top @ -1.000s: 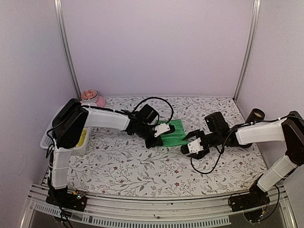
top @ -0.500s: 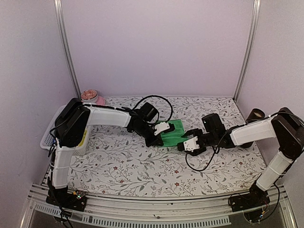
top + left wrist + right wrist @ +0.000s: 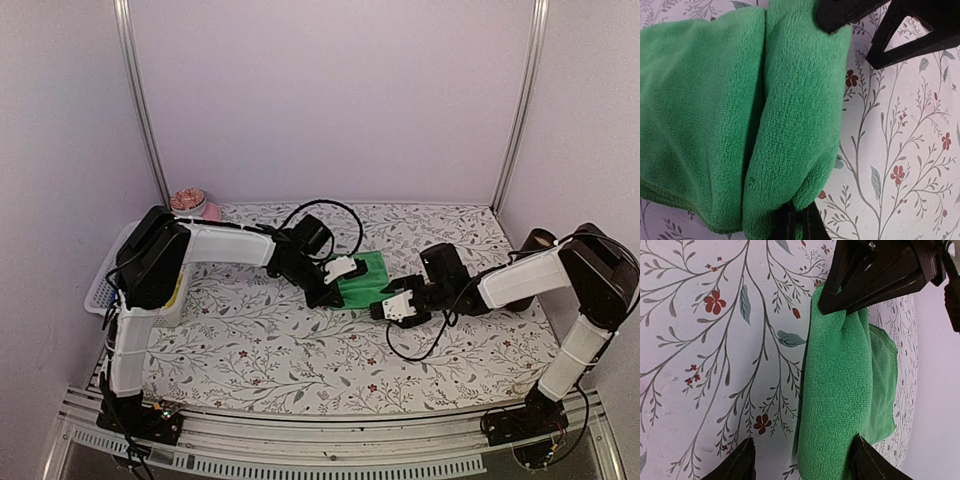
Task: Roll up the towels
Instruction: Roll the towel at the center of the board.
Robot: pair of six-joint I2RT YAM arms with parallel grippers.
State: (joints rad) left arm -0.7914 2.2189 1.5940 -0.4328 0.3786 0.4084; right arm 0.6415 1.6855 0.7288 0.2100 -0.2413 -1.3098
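The plain green towel lies mid-table, its near edge rolled into a thick fold. My left gripper is shut on one end of that roll; in the left wrist view the closed fingertips pinch the cloth. My right gripper is open at the roll's other end. In the right wrist view its fingers straddle the towel, one fingertip over bare table. A bit of yellow shows in the basket beside the left arm; I cannot tell whether it is the yellow-lime towel.
A white mesh basket stands at the left edge. A pink bowl sits at the back left. A dark cylinder is at the right wall. The floral tablecloth covers the table.
My right gripper has moved left, closing in on the end of the green roll. The left gripper has kept its hold and hardly moved.
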